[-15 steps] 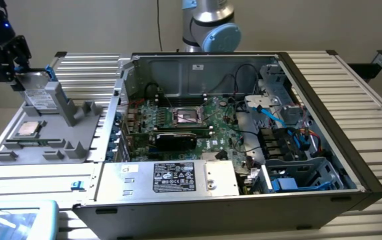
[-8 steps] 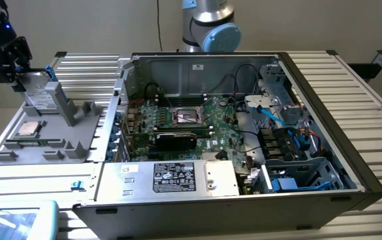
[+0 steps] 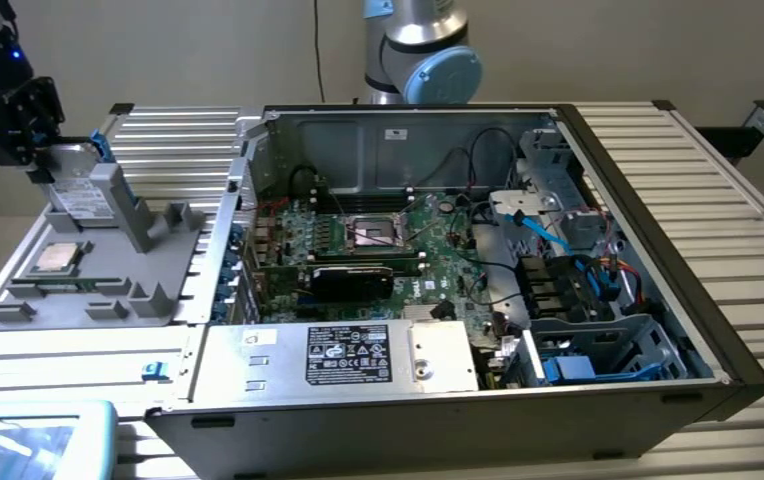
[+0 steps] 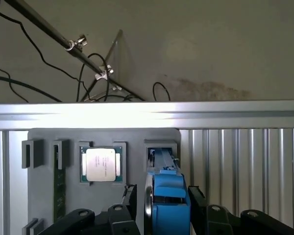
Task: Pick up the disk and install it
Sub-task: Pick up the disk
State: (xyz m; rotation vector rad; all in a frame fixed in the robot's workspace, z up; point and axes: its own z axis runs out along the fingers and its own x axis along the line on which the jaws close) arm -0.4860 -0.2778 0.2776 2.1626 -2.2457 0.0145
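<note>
The Universal Robots arm (image 3: pixel 418 55) rises from its silver base joint with a pale blue cap at the far side of the scene. Its dark wrist sits high at the exterior view's left, carrying the black gripper (image 3: pixel 43 158) tipped downward and slightly inward. In the wrist view the two black fingers (image 4: pixel 131 196) stand parted and roughly parallel, one on each side of the disk (image 4: pixel 169 196), with a thin dark gap showing along one finger and the other lying close against the blue edge.
</note>
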